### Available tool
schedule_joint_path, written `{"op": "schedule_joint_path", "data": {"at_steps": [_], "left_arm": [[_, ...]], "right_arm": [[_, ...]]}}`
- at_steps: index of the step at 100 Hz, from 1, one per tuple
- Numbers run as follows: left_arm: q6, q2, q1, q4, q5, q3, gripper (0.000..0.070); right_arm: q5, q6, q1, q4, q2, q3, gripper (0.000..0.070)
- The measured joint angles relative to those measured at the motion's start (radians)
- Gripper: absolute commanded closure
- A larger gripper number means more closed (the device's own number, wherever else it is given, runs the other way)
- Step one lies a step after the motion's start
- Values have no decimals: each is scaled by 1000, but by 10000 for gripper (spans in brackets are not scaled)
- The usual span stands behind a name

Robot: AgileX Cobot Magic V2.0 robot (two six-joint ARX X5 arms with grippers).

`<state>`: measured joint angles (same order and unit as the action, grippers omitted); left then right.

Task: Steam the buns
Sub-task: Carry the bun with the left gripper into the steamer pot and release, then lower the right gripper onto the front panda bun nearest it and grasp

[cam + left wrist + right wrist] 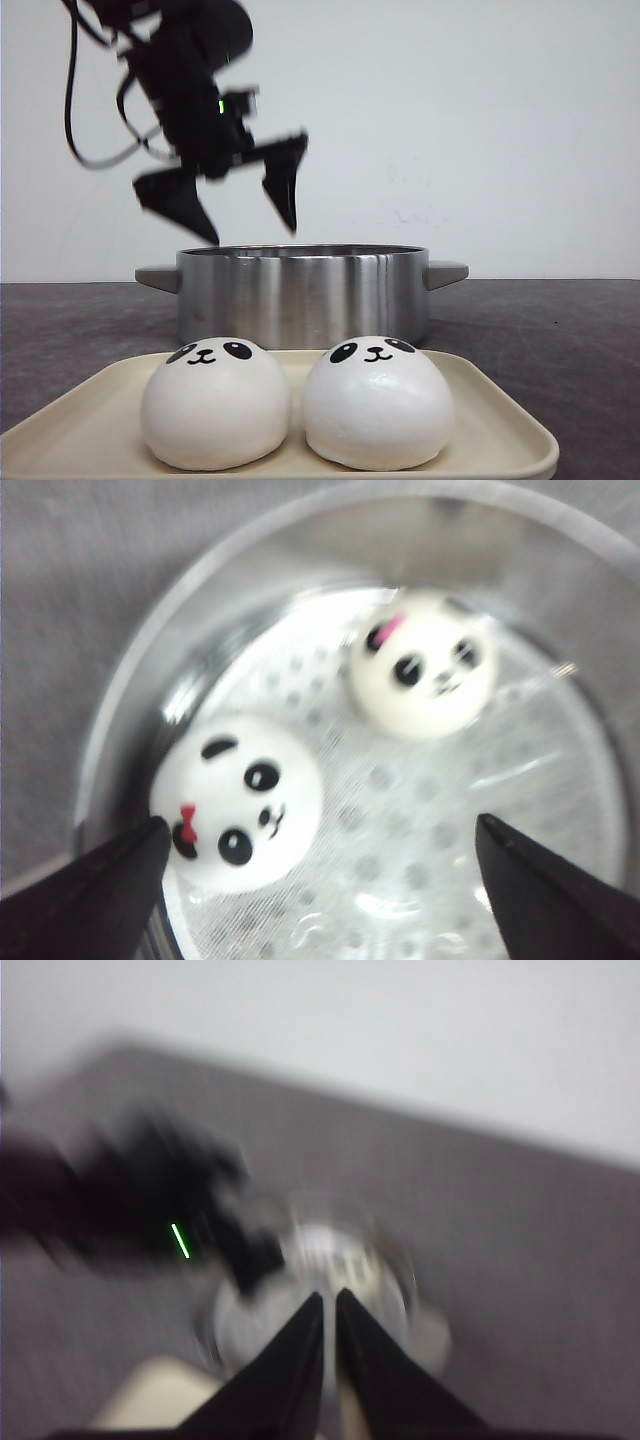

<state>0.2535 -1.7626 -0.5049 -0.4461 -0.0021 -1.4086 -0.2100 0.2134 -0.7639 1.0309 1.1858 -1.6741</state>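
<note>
Two buns [215, 403] on tray [90, 430]; two (wrist-only) in pot [300, 295]

The pot [300, 295] is showing as brushed metal, shiny, reflecting light in vertical streaks, while its handles [446, 273] are looking like matt grey plastic. Inside it, the perforated steamer plate [440, 830] is gleaming with wet-looking highlights. The buns [215, 402] are appearing smooth, soft and matt white with glossy black printed faces. The tray [500, 430] is looking like smooth cream plastic with a slight sheen. The table [560, 330] is showing a dull, dark grey, finely textured surface. The left gripper [245, 215] is looking like matt black plastic.
</note>
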Motion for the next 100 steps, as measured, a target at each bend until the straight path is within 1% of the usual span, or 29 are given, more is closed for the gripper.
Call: {"op": "schedule_joint_path", "data": {"at_steps": [6,14,22,33,36,38,40,41,42,43,44,45,46,48,52,54,63,72,82,100], "left_arm": [[0,75,-2,0,0,-1,117],[0,183,-6,-3,0,-13,120],[0,288,-14,-15,0,-22,121],[0,412,-37,-73,0,-23,120],[0,441,-45,-90,0,-23,120],[0,459,-50,-100,0,-23,120],[0,477,-55,-109,0,-23,120],[0,486,-58,-114,0,-23,120],[0,495,-60,-119,0,-23,120],[0,504,-63,-124,0,-23,120],[0,512,-66,-128,0,-23,120],[0,520,-69,-133,0,-23,120],[0,528,-71,-137,0,-23,120],[0,544,-77,-146,0,-23,120],[0,575,-89,-164,0,-23,120],[0,589,-95,-172,0,-23,120],[0,644,-121,-190,0,-23,120],[0,676,-144,-201,0,-23,120],[0,688,-159,-212,0,-23,120],[0,687,-169,-256,0,-23,120]], "right_arm": [[14,3,1,44,9,56,688],[70,21,0,47,13,146,688],[127,55,-14,14,12,249,688],[189,119,-50,-57,13,419,686],[209,140,-61,-77,14,466,677],[221,154,-68,-92,14,495,654],[237,167,-76,-106,15,523,595],[243,174,-79,-113,16,537,581],[250,182,-82,-120,17,550,552],[259,190,-85,-128,18,562,503],[267,195,-89,-135,19,573,487],[274,203,-92,-143,20,584,455],[282,210,-95,-148,21,595,406],[296,223,-101,-160,24,615,346],[324,251,-112,-183,31,650,271],[335,264,-118,-190,35,662,252],[353,310,-143,-217,56,701,250],[362,335,-159,-228,92,704,250],[374,342,-170,-262,146,704,251],[364,345,-177,-312,268,704,251]]}}
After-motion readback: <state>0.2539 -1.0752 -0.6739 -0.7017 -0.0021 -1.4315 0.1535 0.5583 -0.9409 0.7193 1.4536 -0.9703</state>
